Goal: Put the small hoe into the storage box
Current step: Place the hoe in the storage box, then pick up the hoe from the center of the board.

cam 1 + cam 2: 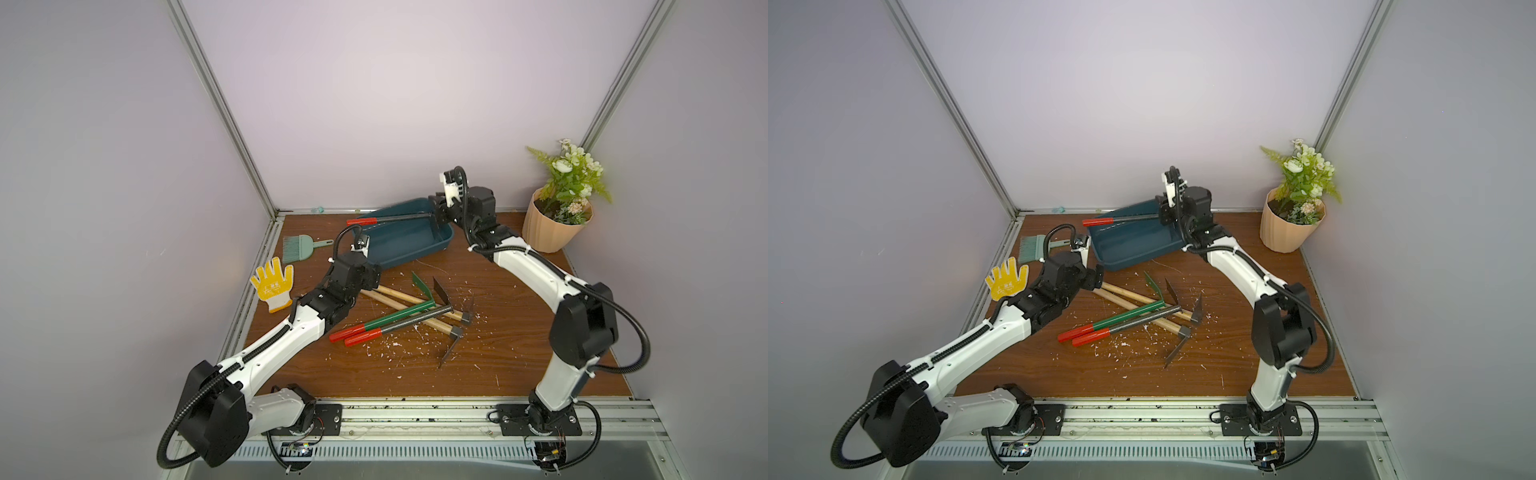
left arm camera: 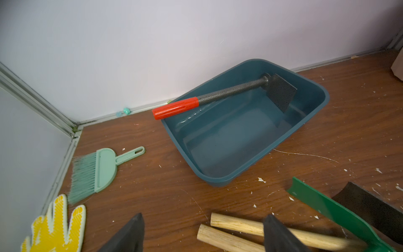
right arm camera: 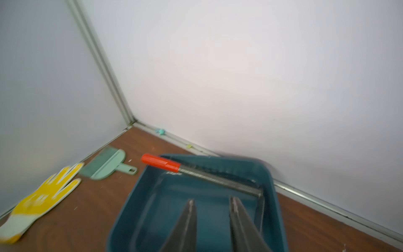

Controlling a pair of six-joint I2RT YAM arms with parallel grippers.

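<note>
We list: small hoe [image 1: 399, 218] lodged in storage box [image 1: 399, 247], right gripper [image 1: 438, 212] at its head end.
In both top views we find the shaft slanting across the box, its red grip jutting past the rim, with the right gripper just beside the blade end; contact cannot be told there. The left gripper [image 1: 374, 278] hangs over the wooden handles [image 1: 399, 297], well apart from the hoe. In the left wrist view we note the blade down inside the box [image 2: 229, 141], the shaft leaning on the rim, and the left gripper [image 2: 205, 216] spread wide with nothing between its fingers. In the right wrist view we log the right gripper [image 3: 212, 199] partly open and empty, the hoe [image 3: 218, 179] lying just beyond its fingertips.
</note>
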